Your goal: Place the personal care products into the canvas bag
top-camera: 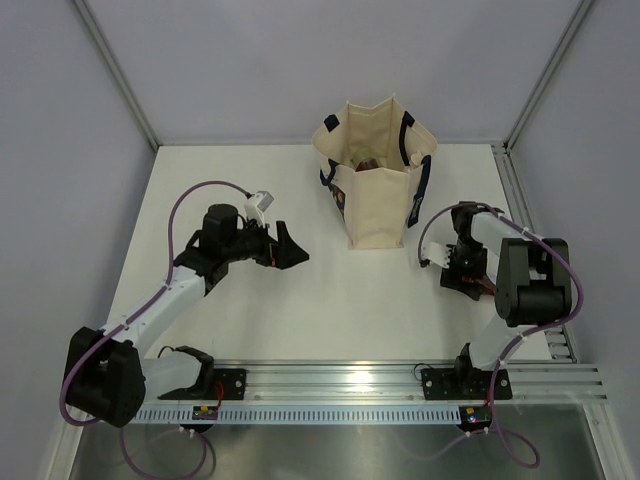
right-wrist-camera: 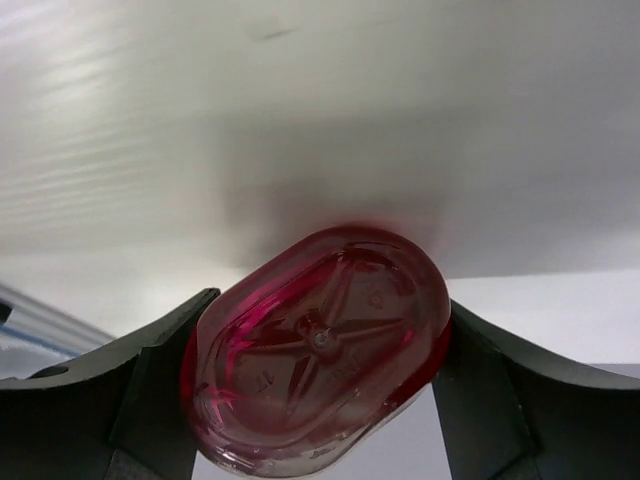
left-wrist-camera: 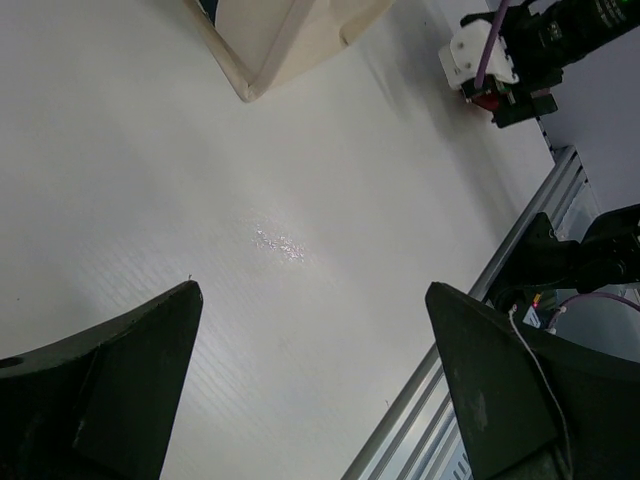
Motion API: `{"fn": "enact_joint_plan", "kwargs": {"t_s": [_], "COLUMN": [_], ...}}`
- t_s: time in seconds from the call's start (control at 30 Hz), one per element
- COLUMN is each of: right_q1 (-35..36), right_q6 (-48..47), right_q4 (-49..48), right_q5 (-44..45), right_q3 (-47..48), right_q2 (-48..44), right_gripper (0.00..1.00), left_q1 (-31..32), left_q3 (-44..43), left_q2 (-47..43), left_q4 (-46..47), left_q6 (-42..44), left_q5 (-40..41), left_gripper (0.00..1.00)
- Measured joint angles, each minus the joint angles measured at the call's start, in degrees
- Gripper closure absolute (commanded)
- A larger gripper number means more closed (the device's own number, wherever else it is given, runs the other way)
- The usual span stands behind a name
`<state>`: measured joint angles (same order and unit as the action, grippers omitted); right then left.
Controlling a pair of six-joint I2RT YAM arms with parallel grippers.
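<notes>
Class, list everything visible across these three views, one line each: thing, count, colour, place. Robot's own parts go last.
canvas bag: one, beige with navy handles, standing far centre of table.
dark red bottle: one, dark red, between the right arm's jaws.
bag contents: count unclear, dark reddish, inside the bag.
table: one, white, under everything.
rail: one, silver, table's near edge.
left arm: one, white and black, left side; jaws open, empty.
right arm: one, white and black, right side; jaws closed on the bottle.
</notes>
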<state>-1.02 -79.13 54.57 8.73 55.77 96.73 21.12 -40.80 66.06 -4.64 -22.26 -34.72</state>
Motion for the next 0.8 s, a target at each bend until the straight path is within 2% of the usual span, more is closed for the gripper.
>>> {"fn": "enact_joint_plan", "kwargs": {"t_s": [0.03,0.13,0.2,0.23,0.5,0.63,0.8], "right_q1": [0.0,0.0,0.5,0.8,2.4,2.4,2.4], "right_q6": [1.8,5.9,8.8,10.4,21.9,26.0,29.5], "right_q4": [-0.2,0.7,3.2,4.9,15.6,17.8,19.3], "right_q5": [-0.9,-4.0,-7.0,-9.2,-30.9,-38.8,-46.6], "right_q3": [2.2,6.8,10.3,12.3,31.5,35.5,36.2], "right_q2": [1.2,2.6,3.5,4.1,9.5,12.1,14.1], "right_gripper": [0.69,0.8,0.97,1.0,1.0,1.0,1.0], "left_q1": [0.0,0.0,0.0,0.0,0.0,0.0,0.5], "left_q3": [-0.1,-0.3,-0.3,-0.3,-0.7,-1.1,-1.1], "left_q2": [0.0,0.1,0.1,0.1,0.1,0.1,0.1], "left_q4": [0.0,0.0,0.0,0.0,-0.4,-0.3,1.5], "left_q6": [0.0,0.0,0.0,0.0,-0.2,-0.9,-3.5], "left_q5": [0.0,0.0,0.0,0.0,0.0,0.0,-0.2], "left_gripper": [0.01,0.01,0.01,0.01,0.01,0.01,0.01]}}
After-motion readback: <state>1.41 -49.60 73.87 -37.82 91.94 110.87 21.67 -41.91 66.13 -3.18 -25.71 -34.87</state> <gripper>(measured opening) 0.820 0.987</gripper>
